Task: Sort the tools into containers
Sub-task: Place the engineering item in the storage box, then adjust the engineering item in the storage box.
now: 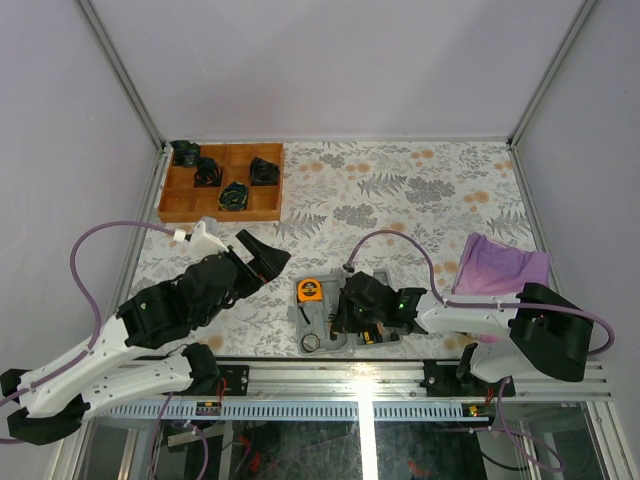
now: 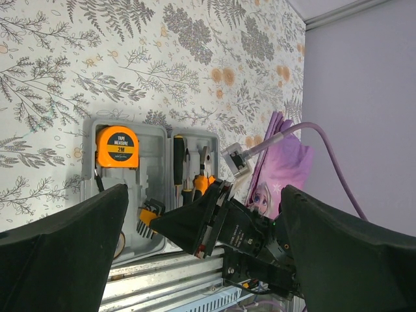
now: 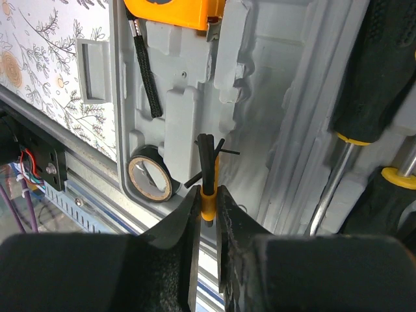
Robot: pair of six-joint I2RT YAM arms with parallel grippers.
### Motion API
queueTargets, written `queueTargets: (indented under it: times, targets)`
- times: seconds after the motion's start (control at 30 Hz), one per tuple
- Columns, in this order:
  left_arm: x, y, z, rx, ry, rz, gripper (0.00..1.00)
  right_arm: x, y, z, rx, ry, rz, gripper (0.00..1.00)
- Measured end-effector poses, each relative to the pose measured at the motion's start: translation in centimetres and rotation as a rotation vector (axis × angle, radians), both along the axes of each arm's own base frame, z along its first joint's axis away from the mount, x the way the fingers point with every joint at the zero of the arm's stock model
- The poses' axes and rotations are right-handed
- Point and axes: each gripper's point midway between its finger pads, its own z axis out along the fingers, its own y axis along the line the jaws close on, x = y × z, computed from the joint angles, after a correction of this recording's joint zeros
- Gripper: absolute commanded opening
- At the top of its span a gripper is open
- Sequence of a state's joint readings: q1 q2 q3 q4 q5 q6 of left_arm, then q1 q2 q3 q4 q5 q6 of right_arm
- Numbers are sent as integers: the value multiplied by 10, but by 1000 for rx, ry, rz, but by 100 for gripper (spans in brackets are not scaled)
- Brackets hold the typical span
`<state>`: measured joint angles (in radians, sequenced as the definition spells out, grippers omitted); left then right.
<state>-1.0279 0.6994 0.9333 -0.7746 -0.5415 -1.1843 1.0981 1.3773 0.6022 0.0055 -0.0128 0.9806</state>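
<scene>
The grey case (image 1: 322,330) lies open near the table's front edge. In its left recess sits the orange tape measure (image 2: 117,147). A black-and-orange screwdriver (image 2: 178,162) and orange-handled pliers (image 2: 203,182) lie in the right half. My right gripper (image 3: 207,195) hangs over the case, shut on the orange holder of a set of thin black keys (image 3: 208,169); the keys fan out above the case floor. My left gripper (image 1: 268,250) is open and holds nothing, up and to the left of the case.
A roll of black tape (image 3: 150,177) sits in a corner recess of the case. At the back left is a wooden tray (image 1: 222,182) holding several black parts. A purple cloth (image 1: 502,265) lies at the right. The metal rail (image 1: 400,375) runs just in front of the case.
</scene>
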Motion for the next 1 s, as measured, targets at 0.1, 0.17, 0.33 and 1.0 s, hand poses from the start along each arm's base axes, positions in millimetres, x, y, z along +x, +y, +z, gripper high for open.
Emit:
queueTargets:
  times: [0.1, 0.17, 0.33, 1.0]
  targets:
    - [0, 0, -1, 0, 2, 0, 99, 0, -1, -1, -2, 11, 0, 27]
    - [0, 0, -1, 1, 4, 0, 100, 0, -2, -1, -12, 15, 1, 35]
    - [0, -1, -4, 4, 9, 0, 100, 0, -13, -3, -74, 16, -2, 46]
    - [-12, -3, -79, 148, 143, -49, 100, 23, -40, 19, -234, -136, 3, 31]
